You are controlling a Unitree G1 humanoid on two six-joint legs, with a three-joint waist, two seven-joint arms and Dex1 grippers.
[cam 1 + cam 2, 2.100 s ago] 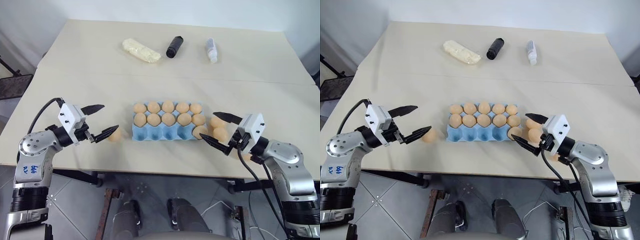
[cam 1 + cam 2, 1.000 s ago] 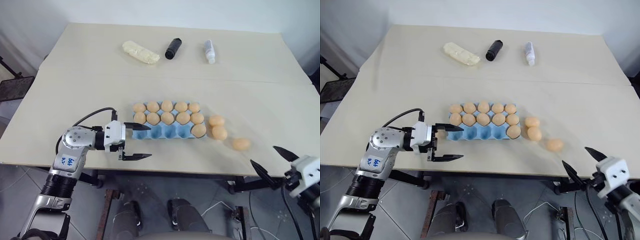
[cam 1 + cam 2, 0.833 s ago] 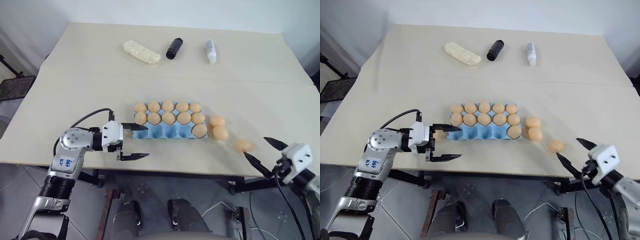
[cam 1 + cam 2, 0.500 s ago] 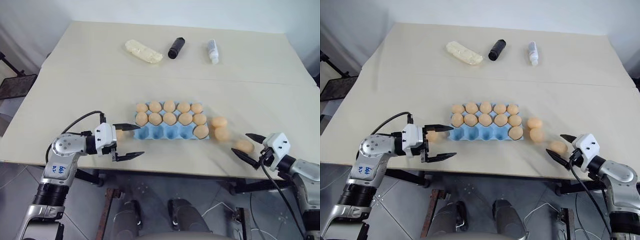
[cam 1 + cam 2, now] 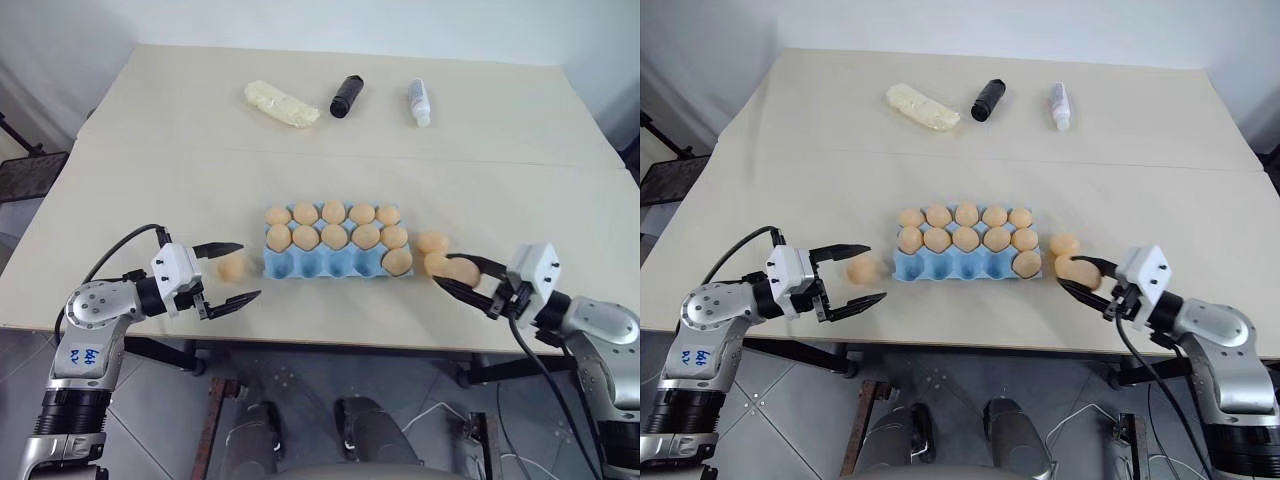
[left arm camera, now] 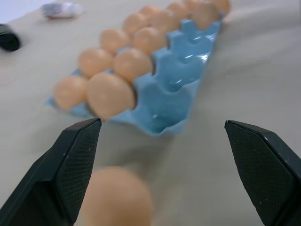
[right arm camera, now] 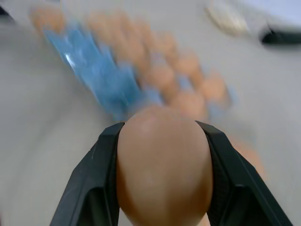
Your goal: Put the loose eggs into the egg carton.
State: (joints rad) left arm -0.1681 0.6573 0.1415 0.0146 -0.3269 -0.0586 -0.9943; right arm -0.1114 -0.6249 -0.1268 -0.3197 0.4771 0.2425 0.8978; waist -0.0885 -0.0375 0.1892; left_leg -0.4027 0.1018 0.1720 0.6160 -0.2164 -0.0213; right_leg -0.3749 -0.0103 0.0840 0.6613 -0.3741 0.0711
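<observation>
Right of the egg carton, the right gripper is clamped on a loose egg. Beside the carton's left end, another egg lies between the left gripper's wide-apart fingers, untouched.

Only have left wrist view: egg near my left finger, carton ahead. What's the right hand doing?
Observer: The right hand is shut on an egg, just off the carton's right end.
Operator: More loose ones over there?
Observer: At least one loose egg lies on the table beside that end.
Operator: Free cups?
Observer: The front row has four empty cups; its right-end cup holds the end egg.
</observation>
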